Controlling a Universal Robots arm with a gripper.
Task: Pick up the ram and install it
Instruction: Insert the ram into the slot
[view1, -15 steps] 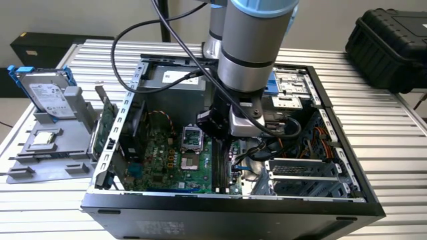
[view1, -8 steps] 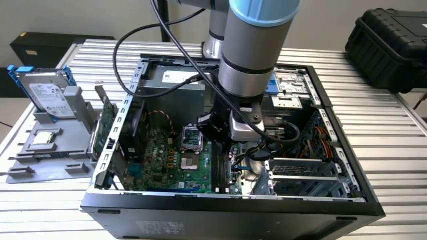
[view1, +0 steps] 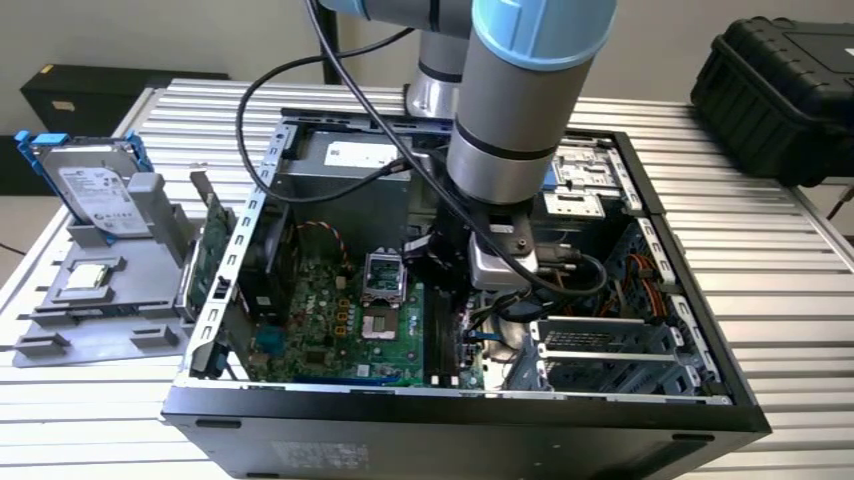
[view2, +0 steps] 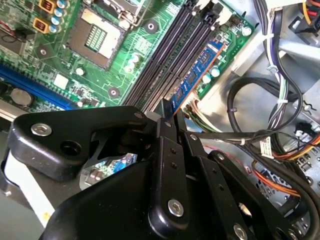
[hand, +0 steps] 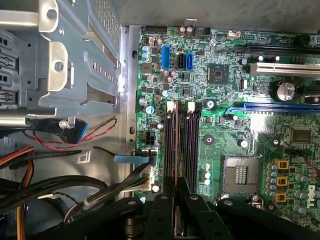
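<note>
A slatted metal table (view1: 801, 300) bears an open computer case (view1: 454, 420) lying on its side. In the exterior view, at nine o'clock from the case, a grey tray (view1: 80, 330) holds a hard drive (view1: 100, 185). A green card (view1: 207, 250) stands on edge just beside the case wall. A black carrying case (view1: 781, 90) sits at two o'clock, well apart. The arm (view1: 521, 100) comes down from twelve o'clock into the middle of the case. The claw (view2: 167, 117) is closed on the middle of the ram (view2: 197, 75), which stands on its long edge in line with the outermost of the memory slots (view2: 170, 55), nearest the edge of the motherboard (view2: 150, 30). Whether it is fully seated cannot be told. In the first wrist view the ram (hand: 175, 150) shows edge-on above the claw (hand: 176, 197). Room is tight: bundled cables (view2: 260, 95) lie just past the board's edge, and a metal drive cage (hand: 75, 60) stands near.
</note>
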